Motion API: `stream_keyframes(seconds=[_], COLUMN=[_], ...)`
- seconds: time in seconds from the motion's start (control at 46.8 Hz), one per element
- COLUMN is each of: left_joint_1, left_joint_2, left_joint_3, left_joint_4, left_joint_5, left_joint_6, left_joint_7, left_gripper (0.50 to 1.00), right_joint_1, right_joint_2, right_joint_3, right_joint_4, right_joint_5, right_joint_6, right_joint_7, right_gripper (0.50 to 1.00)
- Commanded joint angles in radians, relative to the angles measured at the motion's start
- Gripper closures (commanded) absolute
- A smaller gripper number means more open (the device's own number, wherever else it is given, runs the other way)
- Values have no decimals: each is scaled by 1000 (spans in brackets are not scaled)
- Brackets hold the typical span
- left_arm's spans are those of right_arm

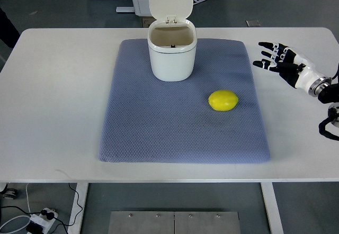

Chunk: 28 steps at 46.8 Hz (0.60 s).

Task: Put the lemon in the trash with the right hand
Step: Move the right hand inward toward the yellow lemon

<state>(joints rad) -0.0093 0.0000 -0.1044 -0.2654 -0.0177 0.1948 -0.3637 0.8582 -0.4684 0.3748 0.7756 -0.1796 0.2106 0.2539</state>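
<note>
So the white table (53, 112) holds a blue mat (159, 128), and the mat is our landmark. At the mat's far edge stands the trash can (171, 54), its lid tipped up and open. The right hand (278, 62) hovers just off the mat's right side, fingers spread apart, holding nothing. The lemon (223, 100) lies on the mat's right half, its long way running left to right. I think the hand should come down over the middle and close across the short way, gently.
</note>
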Motion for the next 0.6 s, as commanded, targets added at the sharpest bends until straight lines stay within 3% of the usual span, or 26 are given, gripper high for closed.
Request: stream_keyframes(seconds=[0.0,0.278,0.577], left_joint_1=[0,0,0], left_joint_2=[0,0,0], left_joint_3=[0,0,0], left_joint_4=[0,0,0], left_joint_5=[1,-1,1], left_joint_6=[0,0,0], left_joint_7=[0,0,0], left_gripper=[500,500,500], right_joint_1=[19,28,10], right_joint_2=[-1,-85,-196], right_joint_3=[-45,-93,-140], right_joint_4=[2,88,287], right_joint_5=[-1,-73,-132], right_joint_6=[0,-7,-118], right_joint_7=[4,59,136], right_gripper=[500,500,500])
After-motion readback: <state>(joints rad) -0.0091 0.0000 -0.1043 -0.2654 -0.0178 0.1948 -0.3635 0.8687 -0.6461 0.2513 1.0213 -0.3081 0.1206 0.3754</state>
